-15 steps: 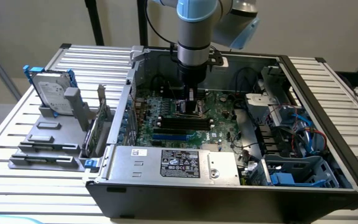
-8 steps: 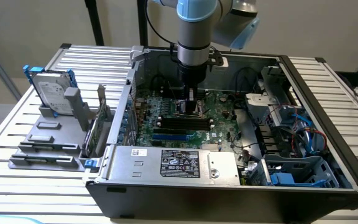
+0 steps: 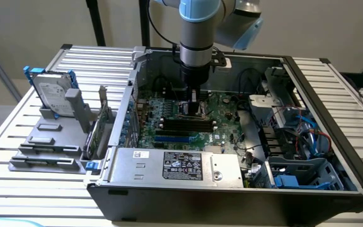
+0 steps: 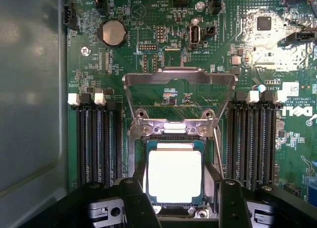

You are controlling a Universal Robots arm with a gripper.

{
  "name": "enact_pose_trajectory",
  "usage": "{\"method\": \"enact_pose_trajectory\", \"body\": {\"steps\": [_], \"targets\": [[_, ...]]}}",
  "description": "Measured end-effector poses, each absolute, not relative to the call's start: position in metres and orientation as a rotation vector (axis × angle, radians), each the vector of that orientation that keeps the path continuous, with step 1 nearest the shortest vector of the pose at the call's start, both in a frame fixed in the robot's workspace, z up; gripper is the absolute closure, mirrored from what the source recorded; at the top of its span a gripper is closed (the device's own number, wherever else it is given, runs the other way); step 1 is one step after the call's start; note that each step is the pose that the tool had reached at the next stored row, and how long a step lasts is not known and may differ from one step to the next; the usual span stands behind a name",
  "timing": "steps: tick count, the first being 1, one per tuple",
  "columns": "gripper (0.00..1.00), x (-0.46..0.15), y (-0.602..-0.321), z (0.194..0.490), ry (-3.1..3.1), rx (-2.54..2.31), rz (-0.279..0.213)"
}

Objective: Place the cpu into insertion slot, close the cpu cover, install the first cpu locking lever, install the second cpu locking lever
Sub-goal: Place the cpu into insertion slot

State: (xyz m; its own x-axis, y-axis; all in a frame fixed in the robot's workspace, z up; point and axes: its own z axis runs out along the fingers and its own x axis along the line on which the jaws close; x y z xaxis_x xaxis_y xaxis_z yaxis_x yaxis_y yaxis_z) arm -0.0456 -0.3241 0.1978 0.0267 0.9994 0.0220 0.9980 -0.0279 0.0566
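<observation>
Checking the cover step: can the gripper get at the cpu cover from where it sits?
Probably yes: the cpu cover stands swung open just beyond the insertion slot with nothing on it, and the gripper sits at the cpu right beside it.

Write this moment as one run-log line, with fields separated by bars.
gripper: open, fingers on either side of cpu | cpu: lying in insertion slot | cpu cover: open, raised

Vertical arm (image 3: 197,33), tool (image 4: 181,191) wide apart
</observation>
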Motion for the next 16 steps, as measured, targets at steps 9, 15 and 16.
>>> {"method": "enact_pose_trajectory", "body": {"steps": [9,15,16], "targets": [[0.46,-0.0456,-0.324,0.1972,2.172,2.232,0.085],[0.38,-0.0457,-0.324,0.1969,2.172,2.232,0.085],[0.38,-0.0457,-0.324,0.1969,2.172,2.232,0.085]]}}
